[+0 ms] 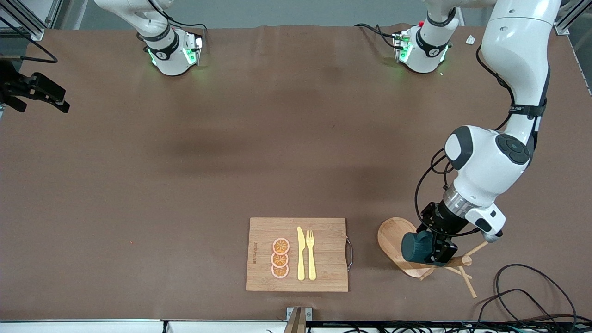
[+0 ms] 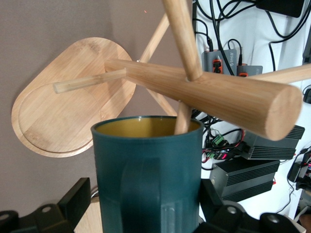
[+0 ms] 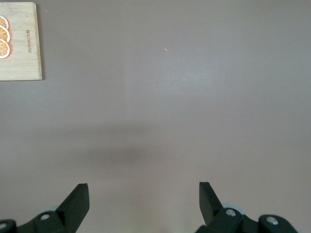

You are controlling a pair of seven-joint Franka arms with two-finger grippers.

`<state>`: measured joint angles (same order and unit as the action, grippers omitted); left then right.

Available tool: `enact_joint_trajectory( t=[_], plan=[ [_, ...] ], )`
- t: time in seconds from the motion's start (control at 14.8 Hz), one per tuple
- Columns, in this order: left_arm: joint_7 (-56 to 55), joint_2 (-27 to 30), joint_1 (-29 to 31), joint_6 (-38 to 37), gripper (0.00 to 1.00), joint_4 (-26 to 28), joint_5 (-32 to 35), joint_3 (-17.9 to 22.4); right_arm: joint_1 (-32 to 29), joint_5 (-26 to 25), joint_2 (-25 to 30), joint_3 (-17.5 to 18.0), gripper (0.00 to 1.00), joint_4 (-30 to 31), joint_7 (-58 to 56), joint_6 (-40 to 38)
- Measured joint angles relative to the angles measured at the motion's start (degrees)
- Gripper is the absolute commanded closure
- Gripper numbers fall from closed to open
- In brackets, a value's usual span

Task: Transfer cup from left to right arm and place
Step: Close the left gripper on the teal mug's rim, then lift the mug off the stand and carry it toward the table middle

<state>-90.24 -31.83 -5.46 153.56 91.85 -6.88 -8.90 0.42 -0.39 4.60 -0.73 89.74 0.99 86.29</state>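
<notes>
The left gripper (image 1: 432, 249) holds its open fingers either side of the teal cup (image 1: 415, 246) at the wooden peg stand (image 1: 407, 249), near the table's front edge toward the left arm's end. The cup lies tilted with one peg (image 2: 182, 119) reaching into its mouth, so it seems to need drawing off along that peg. The right gripper (image 3: 143, 199), fingers spread, waits over bare table near the right arm's end, well apart. The cup's bottom is hidden.

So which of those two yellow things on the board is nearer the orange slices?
The yellow knife: it lies right beside the three orange slices on the cutting board, while the fork lies past it, toward the left arm's end.
</notes>
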Motion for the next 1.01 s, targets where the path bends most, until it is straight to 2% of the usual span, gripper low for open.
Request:
enact_joint_trajectory(
  t=[0.14, 0.27, 0.74, 1.01],
  plan=[
    [0.0, 0.0, 0.0, 0.2, 0.39, -0.1, 0.0, 0.0, 0.0, 0.0, 0.0, 0.0, 0.00, 0.0, 0.0, 0.0],
    [0.0, 0.0, 0.0, 0.2, 0.45, -0.2, 0.0, 0.0, 0.0, 0.0, 0.0, 0.0, 0.00, 0.0, 0.0, 0.0],
    [0.2, 1.0, -1.1, -1.8, 0.46, -3.3, 0.6, -3.3, 0.0, 0.0, 0.0, 0.0, 0.00, -0.1, 0.0, 0.0],
    [0.1, 2.7, -8.1, -7.0, 0.46, -3.6, 7.7, -3.7, 0.0, 0.0, 0.0, 0.0, 0.00, -0.1, 0.0, 0.0]
  ],
)
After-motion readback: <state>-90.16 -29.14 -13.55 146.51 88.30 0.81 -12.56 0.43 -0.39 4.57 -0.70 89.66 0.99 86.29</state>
